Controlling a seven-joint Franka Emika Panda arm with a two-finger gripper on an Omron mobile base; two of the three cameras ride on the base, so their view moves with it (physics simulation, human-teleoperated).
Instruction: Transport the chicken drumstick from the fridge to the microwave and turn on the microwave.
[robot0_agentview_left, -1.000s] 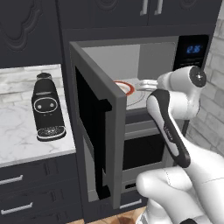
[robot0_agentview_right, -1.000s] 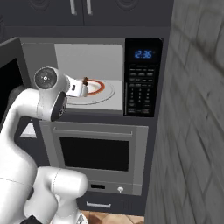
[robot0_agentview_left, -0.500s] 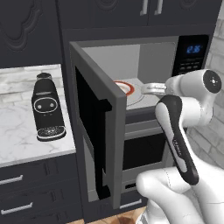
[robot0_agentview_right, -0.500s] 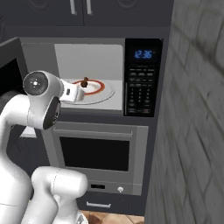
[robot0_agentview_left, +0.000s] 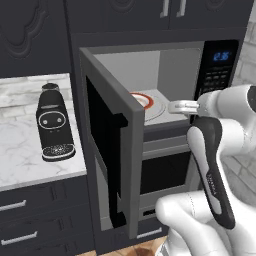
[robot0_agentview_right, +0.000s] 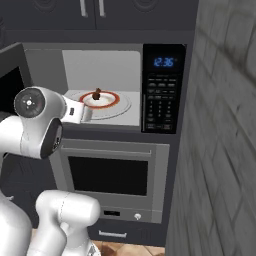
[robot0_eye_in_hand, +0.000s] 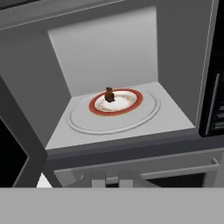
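The chicken drumstick (robot0_eye_in_hand: 109, 94) sits on the red-rimmed plate (robot0_eye_in_hand: 131, 103) inside the microwave (robot0_agentview_right: 160, 65), ready for heating; whether the tool is closed cannot be told

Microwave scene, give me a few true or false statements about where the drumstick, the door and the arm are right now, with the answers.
1. The chicken drumstick sits on the red-rimmed plate inside the microwave. True.
2. The microwave door is closed. False: it stands swung open to the left.
3. The gripper is holding the drumstick. False: the drumstick lies alone on the plate, and the hand view looks in from outside the opening.
4. The keypad panel is to the right of the microwave opening, with a blue display above it. True.
5. A black coffee machine stands on the marble counter left of the microwave. True.
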